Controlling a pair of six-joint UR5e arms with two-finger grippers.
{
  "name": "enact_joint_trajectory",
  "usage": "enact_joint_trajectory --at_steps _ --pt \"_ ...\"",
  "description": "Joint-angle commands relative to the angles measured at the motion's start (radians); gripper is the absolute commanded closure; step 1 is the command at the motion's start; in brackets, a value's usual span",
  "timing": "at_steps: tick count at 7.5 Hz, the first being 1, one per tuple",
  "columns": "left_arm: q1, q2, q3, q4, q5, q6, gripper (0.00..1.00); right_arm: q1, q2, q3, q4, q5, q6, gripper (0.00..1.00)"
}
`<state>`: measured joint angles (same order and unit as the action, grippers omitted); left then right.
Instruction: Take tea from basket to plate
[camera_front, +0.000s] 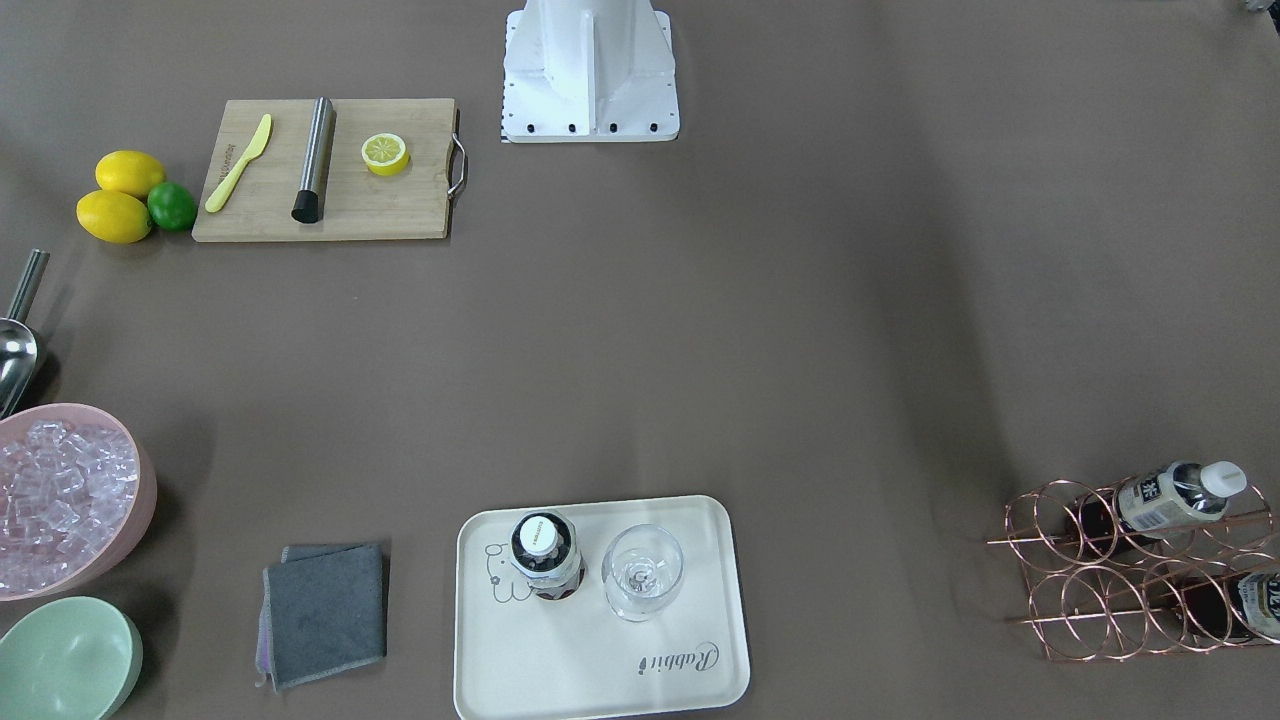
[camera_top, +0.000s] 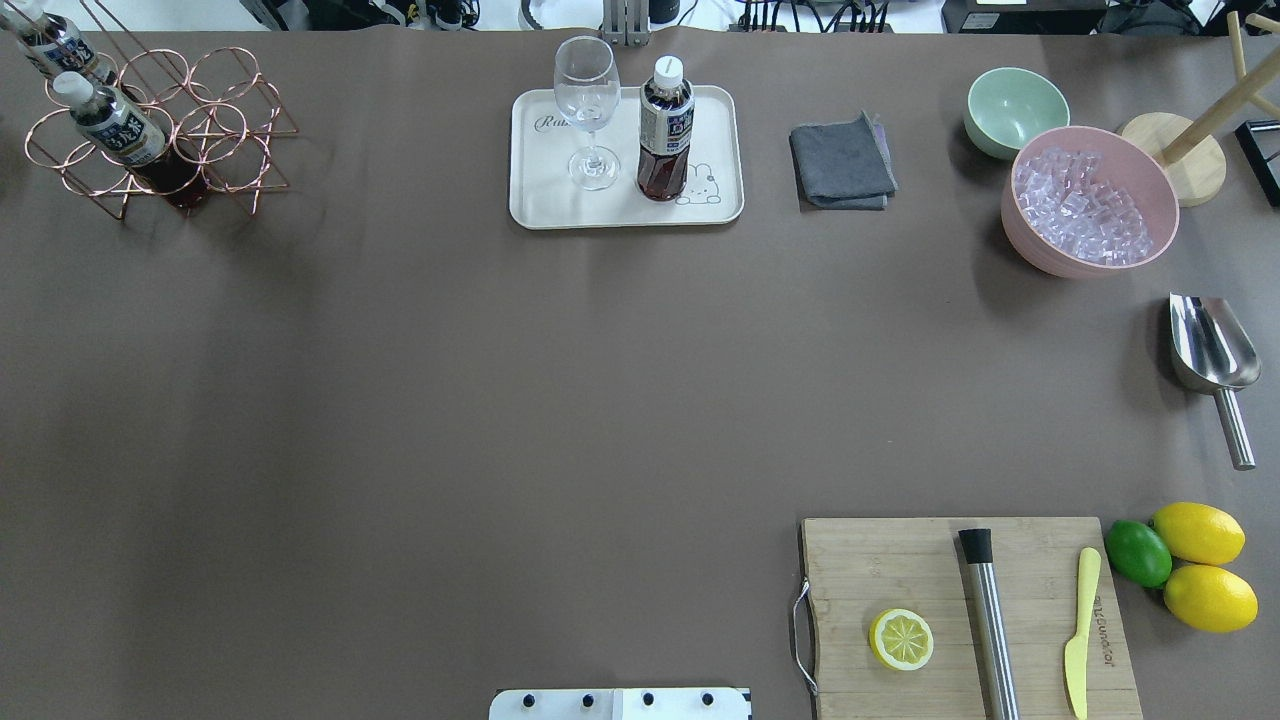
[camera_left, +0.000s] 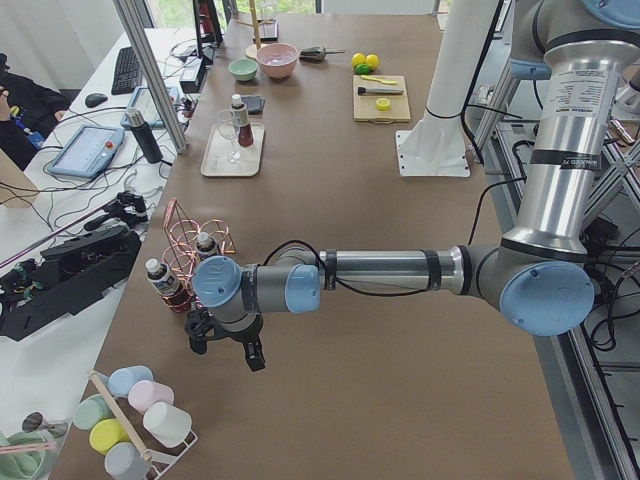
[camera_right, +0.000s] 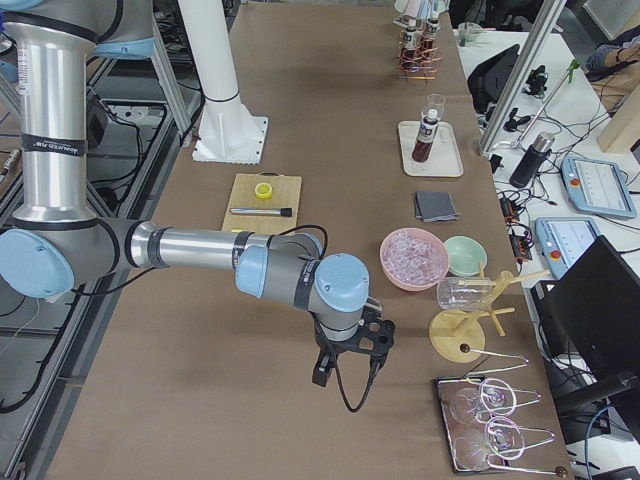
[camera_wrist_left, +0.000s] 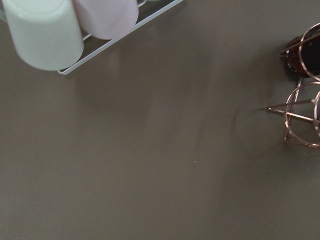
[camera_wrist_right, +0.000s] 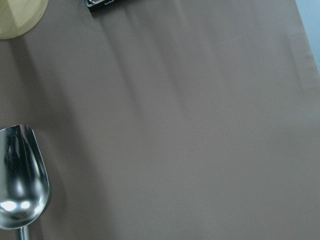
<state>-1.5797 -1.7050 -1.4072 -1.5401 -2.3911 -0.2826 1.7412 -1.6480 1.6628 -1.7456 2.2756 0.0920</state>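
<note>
1 tea (camera_top: 665, 140) stands on the plate (camera_top: 722, 205): transfer apparently complete, no further move needed. The left gripper (camera_left: 228, 345) and right gripper (camera_right: 348, 366) hang aside; their fingers are spread.

Table (camera_top: 400, 400) (brown) carries plate (camera_top: 540, 195), basket (camera_top: 200, 135), board (camera_top: 900, 560)
</note>
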Motion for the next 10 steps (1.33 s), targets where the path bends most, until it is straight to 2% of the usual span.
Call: enact_joint_trajectory --at_steps 1,2,3,5,6,7,10 --pt "-0.002 0.016 -0.001 0.003 0.006 0.005 0.02 0.011 -0.015 0.000 0.000 0.033 0.000 0.00" --pt "-0.003 0.018 -0.006 0.000 0.015 0.013 0.02 0.015 -0.016 0.000 0.000 0.035 -0.002 0.00" --pt "-0.008 0.030 -0.057 0.005 0.012 0.019 0.02 0.017 -0.018 -0.003 0.000 0.035 -0.002 0.00" --pt "-0.014 0.160 -0.223 0.003 0.018 0.023 0.02 0.018 -0.018 0.000 0.000 0.036 -0.002 0.00" --pt "-0.013 0.206 -0.249 0.002 0.061 0.089 0.02 0.018 -0.018 -0.001 0.000 0.057 -0.003 0.00" --pt "-0.011 0.212 -0.243 0.003 0.105 0.218 0.02 0.018 -0.018 0.000 0.000 0.058 -0.005 0.00" --pt "-0.019 0.212 -0.219 0.014 0.109 0.244 0.02 0.018 -0.021 -0.003 0.000 0.059 -0.006 0.00"
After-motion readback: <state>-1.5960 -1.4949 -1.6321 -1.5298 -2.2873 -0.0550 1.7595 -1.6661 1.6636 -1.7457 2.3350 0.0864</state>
